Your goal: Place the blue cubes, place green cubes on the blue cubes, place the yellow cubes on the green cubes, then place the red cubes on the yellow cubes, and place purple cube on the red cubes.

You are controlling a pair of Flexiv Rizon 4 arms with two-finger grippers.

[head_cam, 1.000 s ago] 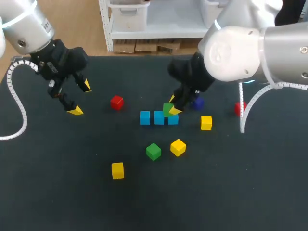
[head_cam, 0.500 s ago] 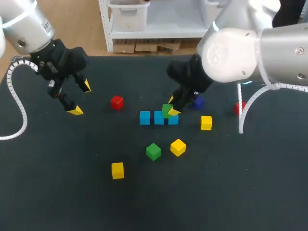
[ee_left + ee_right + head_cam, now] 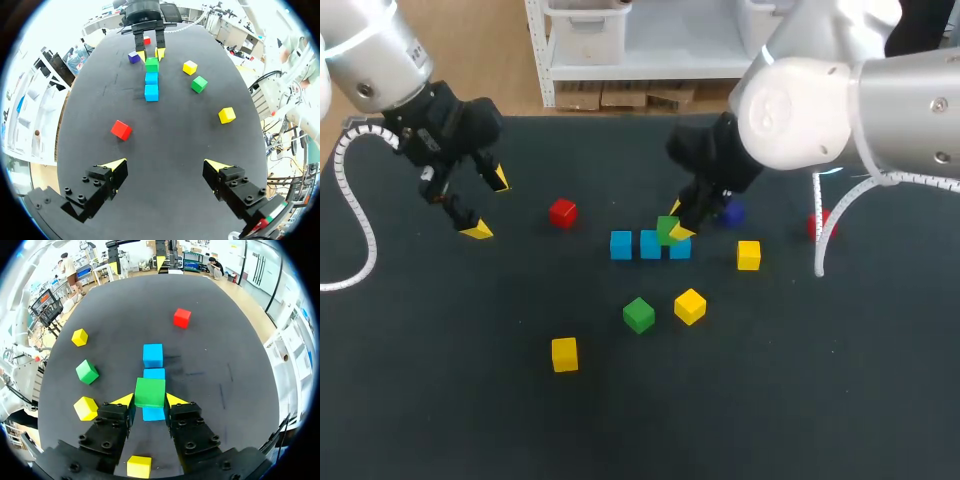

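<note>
Three blue cubes (image 3: 621, 244) (image 3: 650, 244) (image 3: 680, 249) lie in a row at mid-table. My right gripper (image 3: 675, 222) is shut on a green cube (image 3: 667, 229) (image 3: 150, 392), which sits just above the middle and right-hand blue cubes (image 3: 153, 413). I cannot tell whether it rests on them. In the right wrist view the far blue cube (image 3: 153, 355) lies ahead of the fingers. A second green cube (image 3: 639, 314) and three yellow cubes (image 3: 690, 306) (image 3: 564, 354) (image 3: 748, 255) are scattered nearer the front. My left gripper (image 3: 487, 205) (image 3: 166, 165) hangs open and empty at the left.
One red cube (image 3: 562, 212) lies between the left gripper and the blue row. Another red cube (image 3: 818, 224) sits at the right, partly behind my right arm's cable. A purple cube (image 3: 730, 213) is just behind the right gripper.
The right arm has edged very slightly down with the green cube. The left arm has not moved.
</note>
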